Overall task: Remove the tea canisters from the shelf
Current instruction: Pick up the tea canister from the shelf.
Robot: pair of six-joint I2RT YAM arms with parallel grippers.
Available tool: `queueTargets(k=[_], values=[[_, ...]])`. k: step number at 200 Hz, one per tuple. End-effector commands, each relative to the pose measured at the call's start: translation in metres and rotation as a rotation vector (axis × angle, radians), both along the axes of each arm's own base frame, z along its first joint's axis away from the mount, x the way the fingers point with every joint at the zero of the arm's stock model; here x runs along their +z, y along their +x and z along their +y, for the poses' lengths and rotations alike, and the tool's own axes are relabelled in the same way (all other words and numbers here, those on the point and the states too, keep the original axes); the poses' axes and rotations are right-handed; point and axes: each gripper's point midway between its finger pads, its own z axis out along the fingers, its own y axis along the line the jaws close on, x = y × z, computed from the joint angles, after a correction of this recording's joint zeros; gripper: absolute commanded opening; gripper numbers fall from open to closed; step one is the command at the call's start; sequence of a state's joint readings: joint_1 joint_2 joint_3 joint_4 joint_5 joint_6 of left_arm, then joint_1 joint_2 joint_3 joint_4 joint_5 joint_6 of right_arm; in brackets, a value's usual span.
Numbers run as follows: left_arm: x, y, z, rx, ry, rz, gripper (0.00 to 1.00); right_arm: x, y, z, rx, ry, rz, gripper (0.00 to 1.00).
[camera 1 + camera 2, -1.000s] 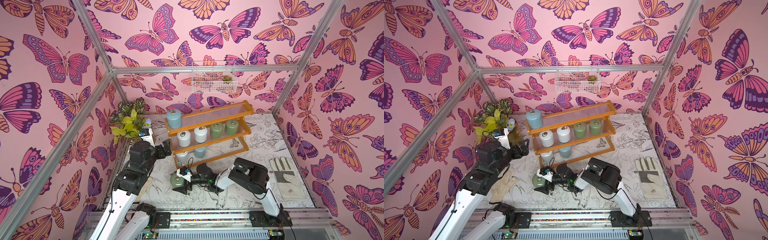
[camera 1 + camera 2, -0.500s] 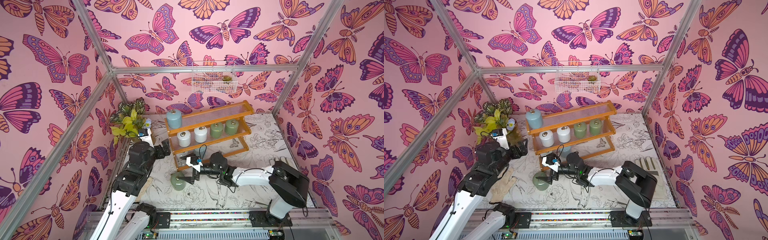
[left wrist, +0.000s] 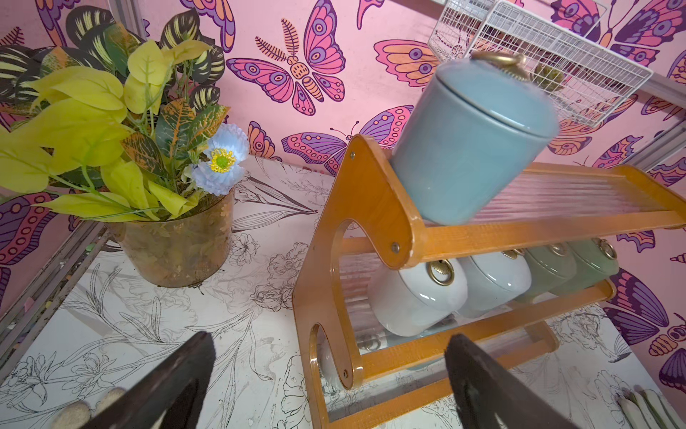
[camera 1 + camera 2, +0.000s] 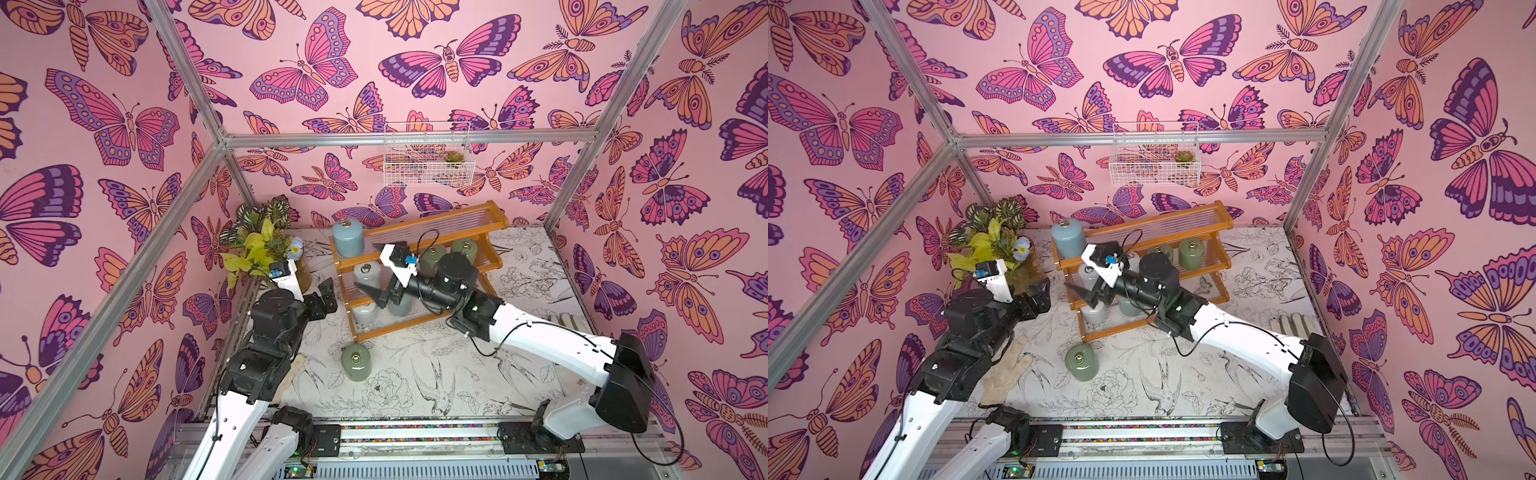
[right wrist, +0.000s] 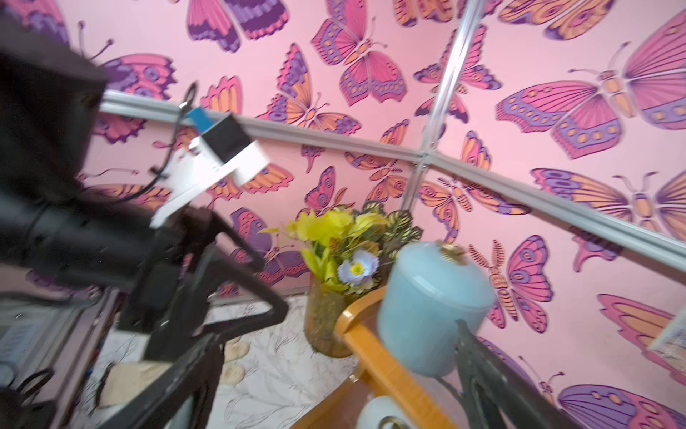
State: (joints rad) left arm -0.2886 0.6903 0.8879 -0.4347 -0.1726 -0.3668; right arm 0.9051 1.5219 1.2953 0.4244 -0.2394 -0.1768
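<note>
The shelf (image 4: 494,218) (image 4: 1221,216) stands at the back of the table. A light blue tea canister (image 4: 347,237) (image 3: 467,141) (image 5: 427,308) sits on its top tier. White (image 4: 368,272) (image 3: 419,297) and green (image 4: 463,249) canisters share the middle tier. Two more (image 4: 365,312) sit low, partly hidden by my right arm. One green canister (image 4: 355,361) (image 4: 1081,361) stands on the table. My right gripper (image 4: 376,268) (image 5: 334,371) is open and empty at the shelf's left end. My left gripper (image 4: 326,296) (image 3: 328,356) is open and empty, left of the shelf.
A glass vase of leaves and flowers (image 4: 266,249) (image 3: 174,241) stands in the back left corner. A white wire basket (image 4: 428,160) hangs on the back wall. One glove (image 4: 1007,374) lies under my left arm, another (image 4: 1291,324) by the right wall.
My right gripper has left the green canister standing on the table and risen back to the shelf's left end. The left arm has barely moved.
</note>
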Motion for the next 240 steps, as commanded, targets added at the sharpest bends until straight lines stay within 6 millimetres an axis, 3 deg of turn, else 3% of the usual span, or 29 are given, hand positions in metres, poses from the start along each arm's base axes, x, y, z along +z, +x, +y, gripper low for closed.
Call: queueTargets(k=[1, 45, 71, 162, 240], values=[[0.002, -0.002, -0.004, -0.026, -0.003, -0.021, 1.00, -0.002, 0.035, -0.002, -0.040, -0.008, 0.122, 0.99], [-0.002, -0.005, -0.004, -0.028, -0.018, -0.017, 1.00, 0.013, 0.069, 0.014, 0.062, 0.049, 0.191, 0.99], [-0.002, -0.006, -0.005, -0.035, -0.020, -0.019, 1.00, 0.010, 0.083, 0.024, 0.090, 0.070, 0.214, 0.99], [-0.005, -0.007, -0.007, -0.040, -0.039, -0.010, 1.00, -0.006, 0.106, 0.045, 0.185, 0.121, 0.253, 0.99], [-0.006, -0.007, -0.007, -0.040, -0.046, -0.008, 1.00, -0.021, 0.112, 0.063, 0.256, 0.108, 0.282, 0.99]])
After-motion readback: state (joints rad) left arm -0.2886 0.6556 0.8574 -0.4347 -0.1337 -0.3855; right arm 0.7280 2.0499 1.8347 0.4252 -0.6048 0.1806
